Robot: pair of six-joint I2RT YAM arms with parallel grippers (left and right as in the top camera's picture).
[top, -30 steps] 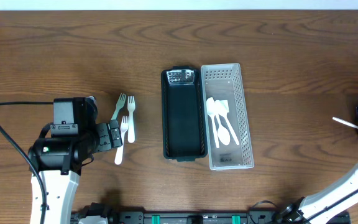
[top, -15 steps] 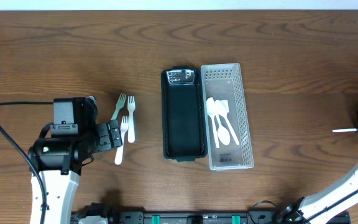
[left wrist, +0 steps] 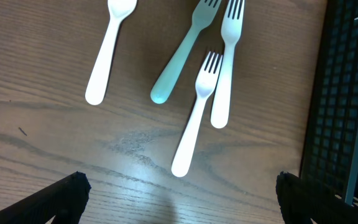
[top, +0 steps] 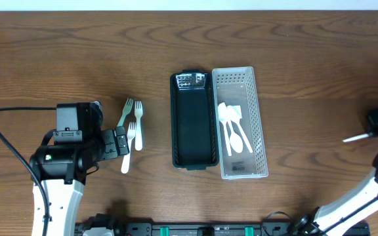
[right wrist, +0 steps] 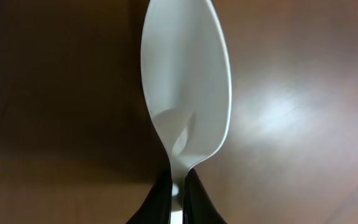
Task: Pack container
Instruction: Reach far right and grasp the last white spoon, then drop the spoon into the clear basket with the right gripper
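At the far right edge of the table (top: 307, 65), your right gripper (right wrist: 178, 190) is closed tight on the handle of a white spoon (right wrist: 185, 93). Carry it level to the white basket (top: 235, 82), where other spoons (top: 233, 134) already lie. Release it low, with the bowl along the basket's length. Your left gripper (left wrist: 182, 199) hangs wide open and empty over the forks (left wrist: 197, 118); leave it there, out of the path.
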